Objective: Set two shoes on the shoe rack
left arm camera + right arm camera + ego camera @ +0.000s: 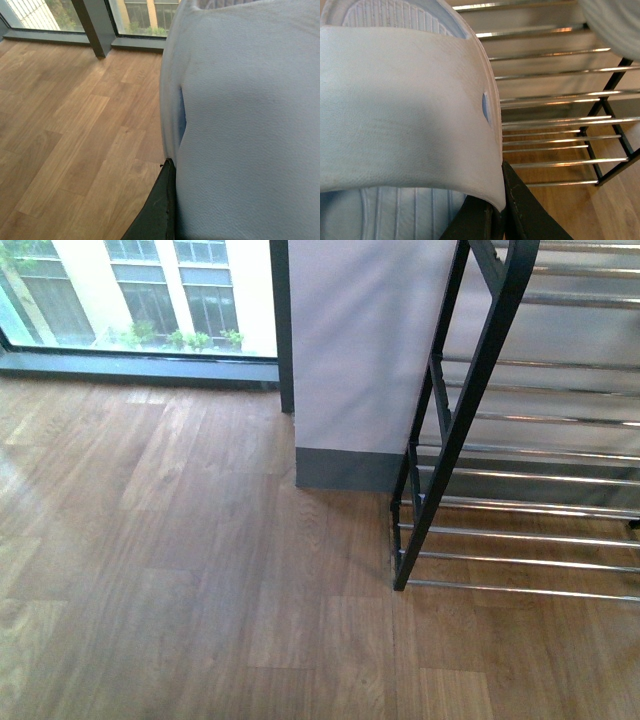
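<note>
Your right gripper [495, 220] pinches a slipper [405, 115] with the rack [555, 120] rods just beyond; left gripper [167, 200] pinches its slipper [240, 125] too

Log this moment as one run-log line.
left pincer: holding pale blue slipper over the floor | right pincer: holding second slipper above the shoe rack | rack tiers in front view: no shoes

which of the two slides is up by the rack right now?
The pale blue rubber slide slipper in the right claw: chrome rods of the black-framed shoe rack sit right behind it. The left claw's slipper has only wood floor and window behind.
</note>
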Available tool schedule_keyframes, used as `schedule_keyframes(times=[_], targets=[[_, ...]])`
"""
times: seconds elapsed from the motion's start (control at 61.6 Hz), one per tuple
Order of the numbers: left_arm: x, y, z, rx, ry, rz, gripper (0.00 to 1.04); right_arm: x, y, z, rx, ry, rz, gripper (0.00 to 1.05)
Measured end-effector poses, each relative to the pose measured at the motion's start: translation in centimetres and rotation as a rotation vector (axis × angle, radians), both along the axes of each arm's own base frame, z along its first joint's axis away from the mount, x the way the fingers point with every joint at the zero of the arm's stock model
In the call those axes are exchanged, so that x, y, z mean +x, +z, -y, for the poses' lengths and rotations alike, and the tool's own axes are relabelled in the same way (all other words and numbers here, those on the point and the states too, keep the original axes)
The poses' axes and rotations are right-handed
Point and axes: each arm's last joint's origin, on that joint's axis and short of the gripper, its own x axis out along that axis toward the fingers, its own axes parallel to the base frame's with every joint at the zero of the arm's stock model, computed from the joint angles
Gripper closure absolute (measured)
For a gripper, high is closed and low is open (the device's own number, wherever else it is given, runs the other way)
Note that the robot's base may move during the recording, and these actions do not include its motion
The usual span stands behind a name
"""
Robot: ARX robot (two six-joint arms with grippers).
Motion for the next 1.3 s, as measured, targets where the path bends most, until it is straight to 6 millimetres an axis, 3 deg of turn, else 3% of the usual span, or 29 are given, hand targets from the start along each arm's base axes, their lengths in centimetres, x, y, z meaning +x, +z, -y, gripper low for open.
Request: schedule_keyframes(times=[0.568, 0.746, 0.925, 1.298], targets=[[0.0, 0.0, 0.0, 0.001, 0.000, 0.001, 1.02, 0.1, 0.0, 0.0, -0.005, 0.007, 0.007, 1.03], [0.0, 0.0, 0.0, 0.001, 0.000, 0.000, 1.02, 0.9, 0.6, -0.2, -0.123, 0.031, 0.268, 1.03], [0.0, 0.0, 0.0, 0.000, 0.000, 0.000, 1.02, 4.2, 2.7, -0.6, -0.124, 0.045, 0.258, 1.03], [0.0, 0.0, 0.0, 0.000, 0.000, 0.000, 1.02, 13.7, 2.4, -0.5, -0.151, 0.054, 0.041, 1.03]])
